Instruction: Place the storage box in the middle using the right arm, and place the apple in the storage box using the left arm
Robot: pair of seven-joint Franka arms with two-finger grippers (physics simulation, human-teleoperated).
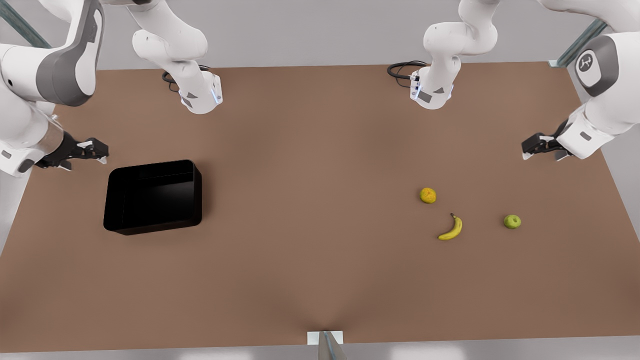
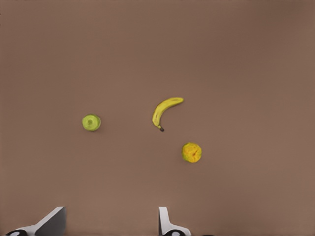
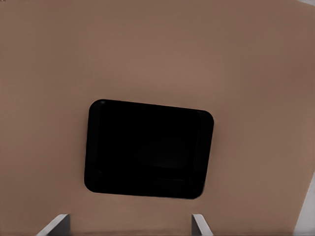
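While the storage box (image 1: 154, 196) sits empty at the front view's left on the table (image 1: 310, 280), the apple (image 1: 512, 221) lies at the right, beside a banana (image 1: 451, 228) and an orange fruit (image 1: 428, 195). The right gripper (image 1: 97, 150) hangs spread above the box; the left gripper (image 1: 531, 148), also spread, hangs above the fruit.

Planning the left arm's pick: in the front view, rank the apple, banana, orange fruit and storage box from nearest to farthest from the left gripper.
From the left gripper:
1. apple, just below it
2. banana and orange fruit, too close to call
3. storage box, far across on the front view's left
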